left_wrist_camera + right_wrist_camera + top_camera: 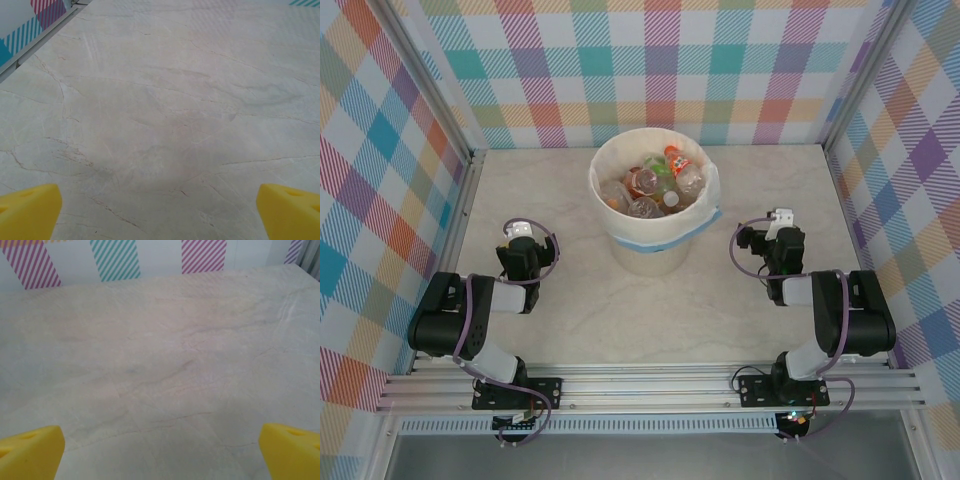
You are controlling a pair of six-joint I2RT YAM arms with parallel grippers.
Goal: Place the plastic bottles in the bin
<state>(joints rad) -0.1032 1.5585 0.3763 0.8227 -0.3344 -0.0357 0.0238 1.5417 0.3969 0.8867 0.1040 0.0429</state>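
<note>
Plaid walls (390, 180) close in the marble-look table (670, 320) on three sides. From the table's centre in the top view, the bin (655, 250) stands upright at 12 o'clock, between the two arms and well apart from both. The left arm (470, 320) sits folded at 8 o'clock and the right arm (830, 315) at 4 o'clock. The bottles (655, 185) lie heaped inside the bin, a jumble of clear plastic, orange and green labels and white caps. The left gripper (520, 232) points toward 12 o'clock, at 9 o'clock from the bin. Its yellow fingers (30, 210) are spread wide over bare table with nothing between them. The right gripper (780, 220), at 3 o'clock from the bin, is likewise spread wide and holds nothing.
</note>
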